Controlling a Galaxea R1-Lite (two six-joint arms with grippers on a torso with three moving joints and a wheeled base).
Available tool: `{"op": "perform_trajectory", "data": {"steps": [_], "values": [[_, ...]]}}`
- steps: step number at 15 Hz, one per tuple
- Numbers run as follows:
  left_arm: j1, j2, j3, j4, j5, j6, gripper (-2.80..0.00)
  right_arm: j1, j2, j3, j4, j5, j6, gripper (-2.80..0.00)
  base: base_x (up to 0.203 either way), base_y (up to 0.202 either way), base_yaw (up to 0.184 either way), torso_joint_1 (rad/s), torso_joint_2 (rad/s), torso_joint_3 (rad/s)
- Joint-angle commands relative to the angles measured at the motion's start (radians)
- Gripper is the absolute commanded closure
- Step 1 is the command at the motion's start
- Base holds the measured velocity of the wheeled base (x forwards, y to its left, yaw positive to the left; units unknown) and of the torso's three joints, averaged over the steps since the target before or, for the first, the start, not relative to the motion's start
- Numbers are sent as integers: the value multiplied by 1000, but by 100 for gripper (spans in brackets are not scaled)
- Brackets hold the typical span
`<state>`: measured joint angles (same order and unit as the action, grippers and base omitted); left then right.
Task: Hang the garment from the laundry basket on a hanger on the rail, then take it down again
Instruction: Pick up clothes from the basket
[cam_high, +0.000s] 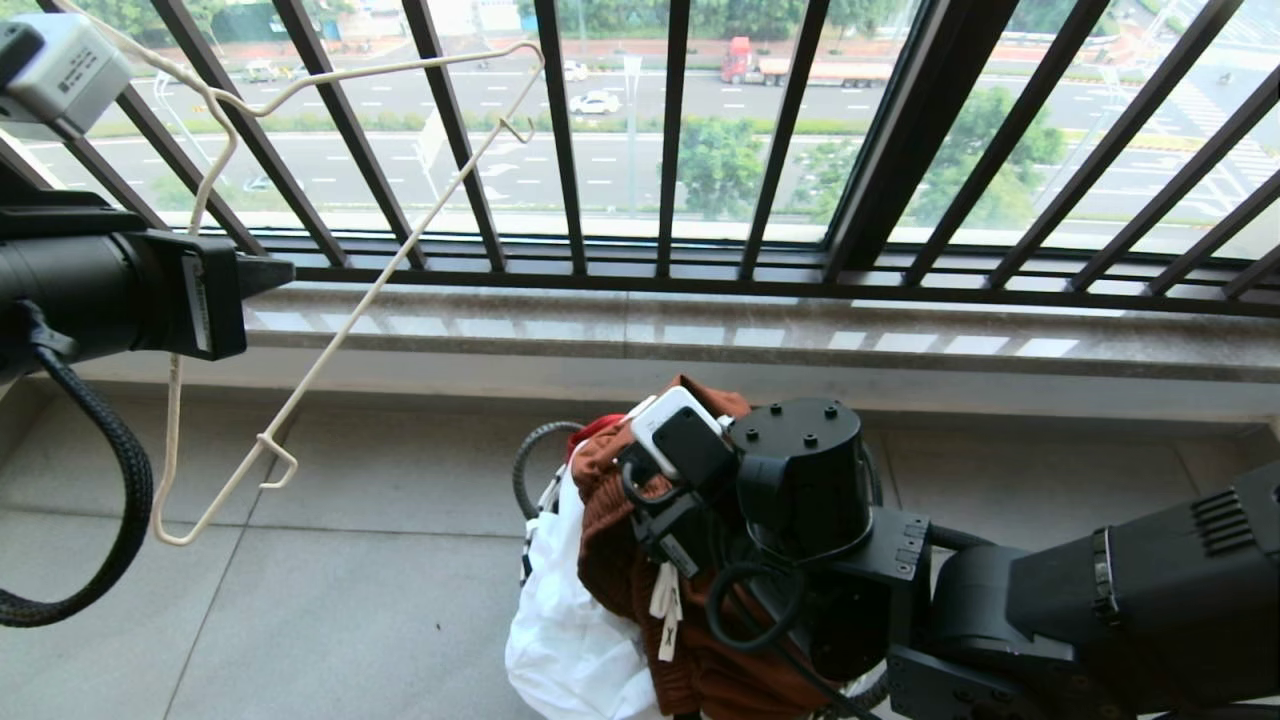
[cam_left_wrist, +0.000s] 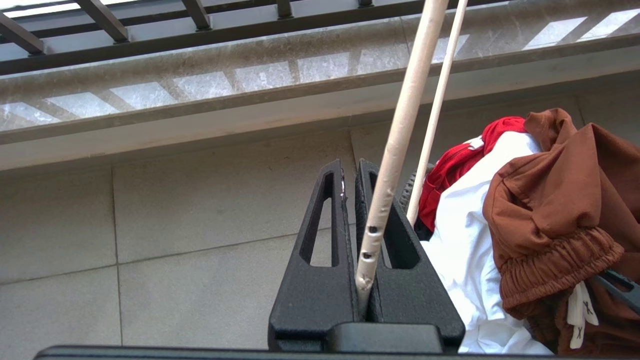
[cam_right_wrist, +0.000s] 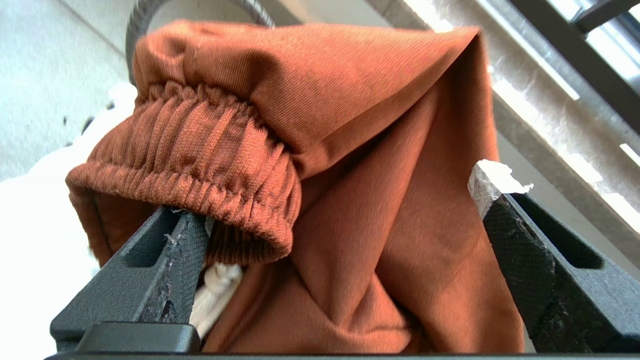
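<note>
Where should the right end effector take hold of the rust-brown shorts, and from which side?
Probably at the ribbed waistband, coming in from the side. The shorts lie on top of the pile in the basket, with the waistband bunched into a thick roll that gives a firm grip. The right end effector is open around this fabric. The left end effector holds the hanger.

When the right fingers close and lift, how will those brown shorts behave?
The shorts already lie in soft folds, so they'll likely droop limply. The ribbed waistband looks thick, probably the firmest hold. Fabric looks light; the drawstring may dangle.
</note>
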<state>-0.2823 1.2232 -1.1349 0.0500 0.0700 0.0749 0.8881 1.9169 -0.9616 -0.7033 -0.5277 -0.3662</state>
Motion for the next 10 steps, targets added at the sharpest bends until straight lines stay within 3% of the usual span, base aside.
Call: {"op": "perform_trajectory", "data": {"steps": [1,10], "values": [[0,-2,0,1,1,0,0,0,9,-19,-41,-12,-8,-280,0,0,0,0,0,0],[0,-7,0,1,1,0,0,0,0,-44,-58,-24,-14,-280,0,0,0,0,0,0]]}}
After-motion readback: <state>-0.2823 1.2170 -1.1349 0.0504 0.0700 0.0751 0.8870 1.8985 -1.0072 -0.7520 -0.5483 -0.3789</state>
